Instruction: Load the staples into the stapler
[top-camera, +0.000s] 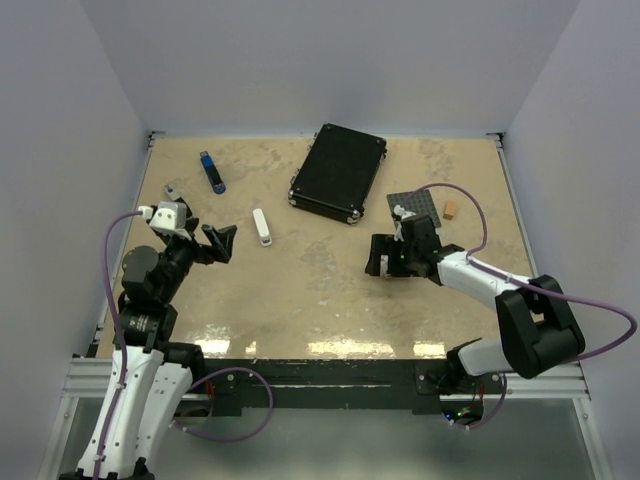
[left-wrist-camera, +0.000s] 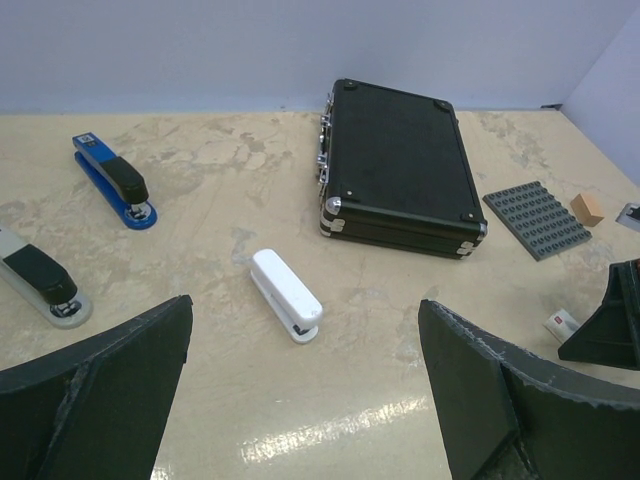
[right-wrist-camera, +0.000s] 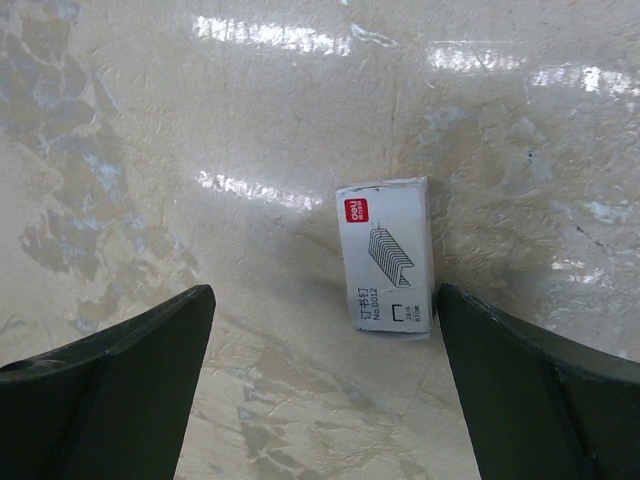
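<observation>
Staplers are seen from above, left of the black case (top-camera: 338, 172): a white stapler (top-camera: 262, 227) nearest it, a blue stapler (top-camera: 212, 172) and a grey stapler (top-camera: 172, 191) farther out. The left gripper (top-camera: 226, 245) is held wide apart, left of the case and nearer the arm bases; the right gripper (top-camera: 385, 262) hangs low just off the case's near right corner. In the left wrist view, the staples (left-wrist-camera: 562, 322) are found lying on the table (left-wrist-camera: 330, 400) right of the case's near end. In the right wrist view, the box is framed flat between parted fingers (right-wrist-camera: 120, 380), close beside one.
</observation>
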